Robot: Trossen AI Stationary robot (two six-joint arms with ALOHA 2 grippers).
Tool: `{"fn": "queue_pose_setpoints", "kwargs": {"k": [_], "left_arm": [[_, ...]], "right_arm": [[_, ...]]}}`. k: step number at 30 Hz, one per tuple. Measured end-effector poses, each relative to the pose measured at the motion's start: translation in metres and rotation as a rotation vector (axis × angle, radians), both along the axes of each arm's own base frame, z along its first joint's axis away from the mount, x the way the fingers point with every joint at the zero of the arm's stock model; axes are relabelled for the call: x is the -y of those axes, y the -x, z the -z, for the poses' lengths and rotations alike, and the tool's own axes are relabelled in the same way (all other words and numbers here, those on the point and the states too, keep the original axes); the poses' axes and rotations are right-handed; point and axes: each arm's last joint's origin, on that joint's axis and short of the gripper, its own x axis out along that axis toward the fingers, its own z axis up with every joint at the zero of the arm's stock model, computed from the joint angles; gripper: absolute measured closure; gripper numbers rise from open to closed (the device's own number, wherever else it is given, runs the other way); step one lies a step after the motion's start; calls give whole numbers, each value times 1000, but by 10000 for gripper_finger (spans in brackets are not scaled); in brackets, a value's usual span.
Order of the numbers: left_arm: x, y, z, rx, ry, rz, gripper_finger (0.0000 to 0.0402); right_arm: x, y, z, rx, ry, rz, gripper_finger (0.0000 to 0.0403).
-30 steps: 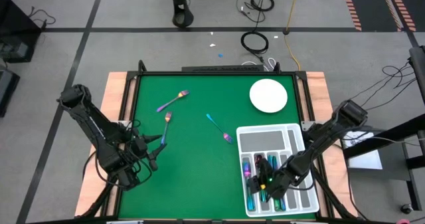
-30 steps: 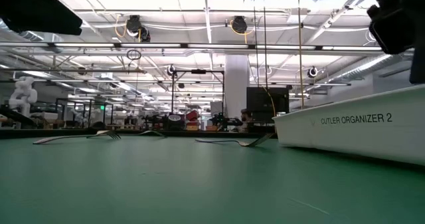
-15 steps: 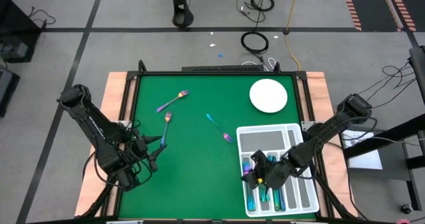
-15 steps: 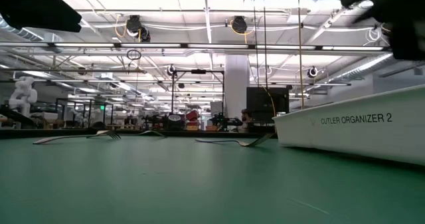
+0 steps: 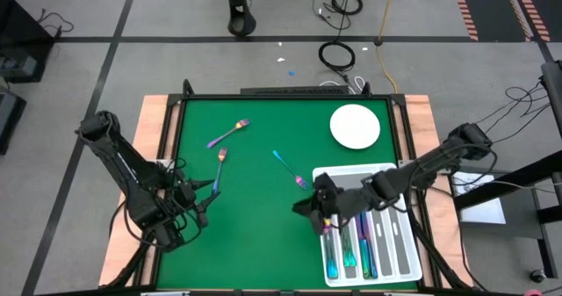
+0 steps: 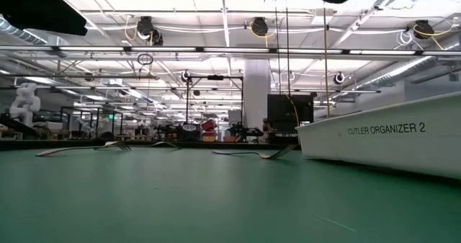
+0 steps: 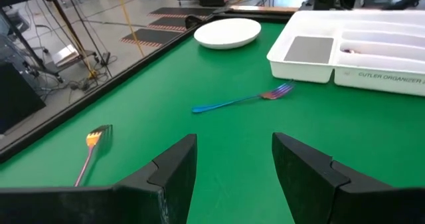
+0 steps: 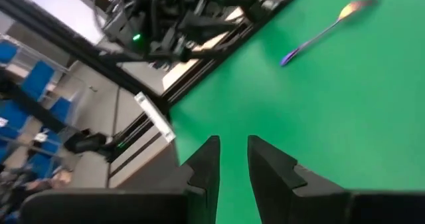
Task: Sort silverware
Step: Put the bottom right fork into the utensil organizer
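Note:
Three pieces of iridescent silverware lie flat on the green table [image 5: 255, 217]: a fork [image 5: 230, 132] at the far left, a fork [image 5: 219, 169] nearer my left gripper, and a blue-handled fork [image 5: 288, 168] [image 7: 242, 99] just left of the white tray [image 5: 397, 177]. Several more pieces [image 5: 348, 252] lie in the tray's long compartments. My right gripper [image 5: 300, 210] [image 8: 234, 151] hovers over the tray's left edge, its fingers a narrow gap apart with nothing between them. My left gripper [image 5: 207, 201] [image 7: 234, 151] waits open at the near left.
A round white plate [image 5: 355, 126] sits at the far right, beyond the tray. The tray's side, lettered CUTLER ORGANIZER 2 [image 6: 385, 129], shows in the low view. Bare green table lies between the two grippers.
My right gripper has risen out of the tray's long compartments and gone toward the table's left and far edges, rolling as it went. It now hangs above the tray's left edge. The gap between its fingers shows no change.

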Motion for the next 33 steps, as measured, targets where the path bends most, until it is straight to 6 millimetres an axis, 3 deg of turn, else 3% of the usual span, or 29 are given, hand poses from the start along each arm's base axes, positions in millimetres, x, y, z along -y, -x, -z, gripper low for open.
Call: {"fn": "queue_pose_setpoints", "kwargs": {"k": [8, 13, 23, 29, 33], "left_arm": [[-8, 5, -9, 10, 1, 2, 203], [-12, 5, -10, 7, -25, -10, 203], [-29, -8, -8, -44, -16, -132, 203], [-46, -11, 14, -146, 40, -220, 203], [-57, -10, 32, -206, 76, -274, 203]], "right_arm": [[36, -13, 3, -39, 93, 11, 335], [70, -22, 4, -57, 199, 23, 335], [167, -31, 8, -108, 428, 58, 335], [232, -46, 32, -52, 442, 15, 335], [272, -67, 52, -47, 373, -47, 335]]}}
